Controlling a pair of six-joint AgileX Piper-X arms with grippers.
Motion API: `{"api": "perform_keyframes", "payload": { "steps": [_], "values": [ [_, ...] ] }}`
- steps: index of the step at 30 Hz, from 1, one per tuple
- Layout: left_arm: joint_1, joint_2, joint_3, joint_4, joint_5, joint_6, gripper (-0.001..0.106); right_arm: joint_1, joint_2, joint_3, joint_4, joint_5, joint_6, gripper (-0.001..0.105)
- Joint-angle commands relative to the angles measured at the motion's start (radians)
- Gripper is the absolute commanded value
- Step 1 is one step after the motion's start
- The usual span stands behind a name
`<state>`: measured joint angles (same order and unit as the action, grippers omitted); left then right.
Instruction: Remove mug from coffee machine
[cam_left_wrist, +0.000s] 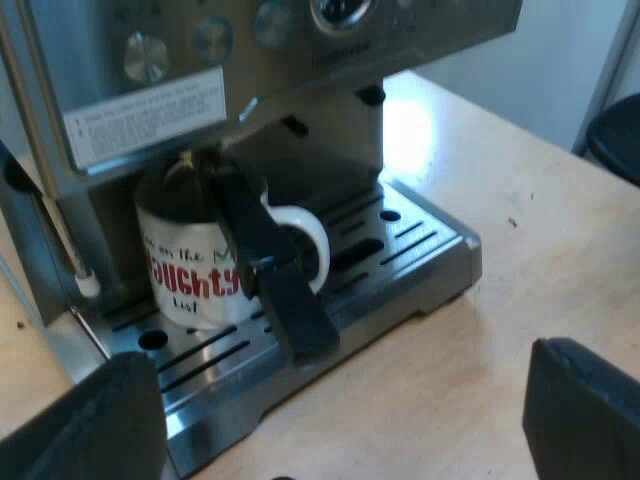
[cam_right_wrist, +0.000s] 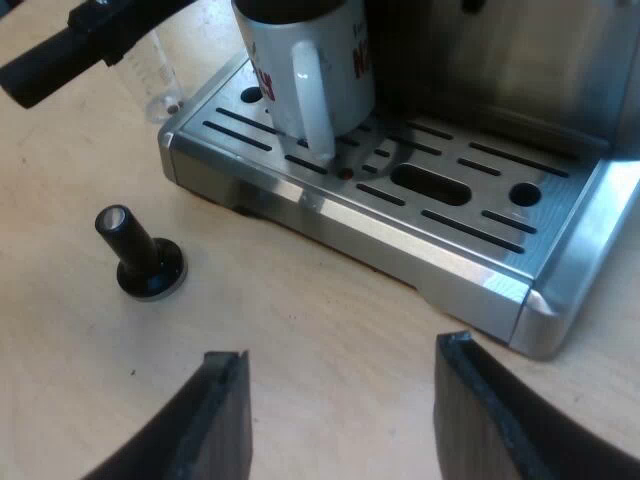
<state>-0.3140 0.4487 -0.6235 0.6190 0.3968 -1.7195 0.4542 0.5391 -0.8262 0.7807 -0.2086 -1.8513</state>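
Note:
A white mug (cam_left_wrist: 190, 265) with red lettering stands on the espresso machine's drip tray (cam_left_wrist: 400, 260), under the machine's front. Its white handle (cam_right_wrist: 312, 100) points out toward the tray's edge. The dark handle (cam_left_wrist: 270, 265) of the metal holder locked into the machine reaches down across the mug's side. My left gripper (cam_left_wrist: 340, 425) is open, above the table a short way out from the tray and the mug, holding nothing. My right gripper (cam_right_wrist: 345, 420) is open too, over the table facing the drip tray (cam_right_wrist: 430, 260) and the mug (cam_right_wrist: 320, 70), apart from both.
A tamper with a black knob (cam_right_wrist: 140, 255) stands on the wooden table near the tray's corner. A measuring glass (cam_right_wrist: 160, 80) stands beside the tray beneath the holder's dark handle (cam_right_wrist: 80, 45). The machine's control panel (cam_left_wrist: 200, 50) overhangs the mug.

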Motion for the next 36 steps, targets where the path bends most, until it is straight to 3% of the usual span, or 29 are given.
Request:
{"api": "perform_keyframes", "payload": {
  "steps": [1,3,4,6,19,36],
  "values": [
    [-0.005,0.019,-0.003,-0.021,0.005,-0.006,0.087,0.041,0.031,-0.002,-0.057,0.047,-0.015,0.045],
    [-0.005,0.023,-0.003,-0.021,0.012,-0.006,0.087,0.067,0.053,0.003,-0.084,0.062,-0.015,0.046],
    [-0.005,0.025,-0.003,-0.021,0.012,-0.006,0.087,0.136,0.125,0.029,-0.176,0.127,-0.015,0.06],
    [-0.005,0.025,-0.003,-0.019,0.011,-0.004,0.087,0.159,0.152,0.039,-0.213,0.146,-0.015,0.063],
    [-0.005,0.025,0.002,-0.019,0.027,-0.004,0.087,0.25,0.439,0.136,-0.614,0.154,-0.006,0.063],
    [-0.005,0.025,0.028,0.006,0.027,-0.004,0.087,0.25,0.783,0.138,-1.119,0.191,0.016,0.063]
  ]
}}
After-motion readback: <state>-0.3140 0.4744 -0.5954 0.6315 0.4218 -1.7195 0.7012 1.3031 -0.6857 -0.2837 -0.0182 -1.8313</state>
